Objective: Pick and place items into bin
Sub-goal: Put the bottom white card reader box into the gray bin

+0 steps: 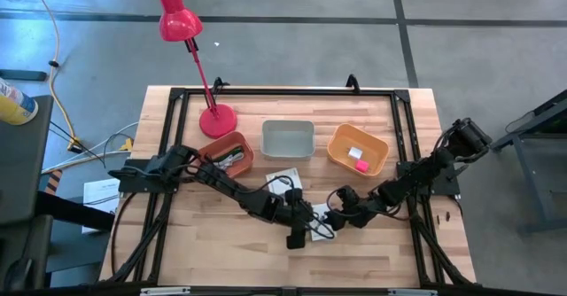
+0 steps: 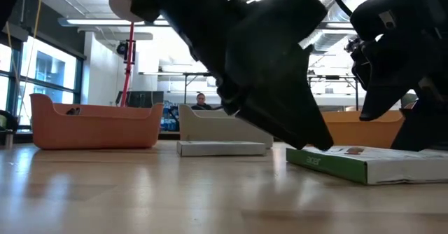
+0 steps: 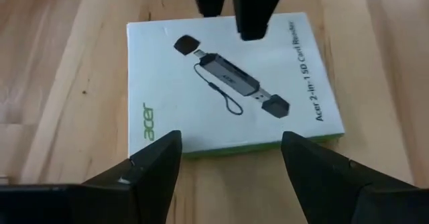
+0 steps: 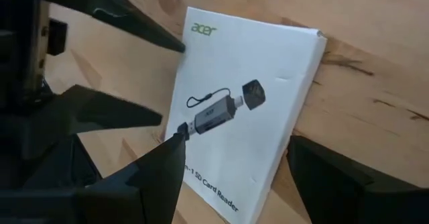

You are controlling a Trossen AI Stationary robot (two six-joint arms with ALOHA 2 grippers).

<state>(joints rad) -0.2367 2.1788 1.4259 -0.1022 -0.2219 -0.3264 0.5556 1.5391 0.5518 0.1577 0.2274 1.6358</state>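
At the near middle of the worktop (image 1: pixel 177 243), a flat white packet (image 3: pixel 231 83) printed with a card reader lies face up, with both tools over it. The left tool (image 3: pixel 231 158) is lowered at the packet's left long edge, fingers spread and holding nothing; the right tool (image 4: pixel 234 177) faces it from the right, likewise released and empty. The risk from here is a clash: both tools converge on one thin item, and if both descend, fingers could strike each other or pin the packet flat. A second risk is a failed pick, since the packet lies flush on the wood and fingertips may skid over its edges. The packet's long axis runs roughly front to back across the worktop, skewed slightly, its green edge (image 2: pixel 329 165) toward the left. A second white packet (image 1: pixel 285 182) lies just beyond. Farther off stand three bins: orange at left (image 1: pixel 205 145), grey at centre (image 1: pixel 288 152), orange at right (image 1: pixel 337 150).
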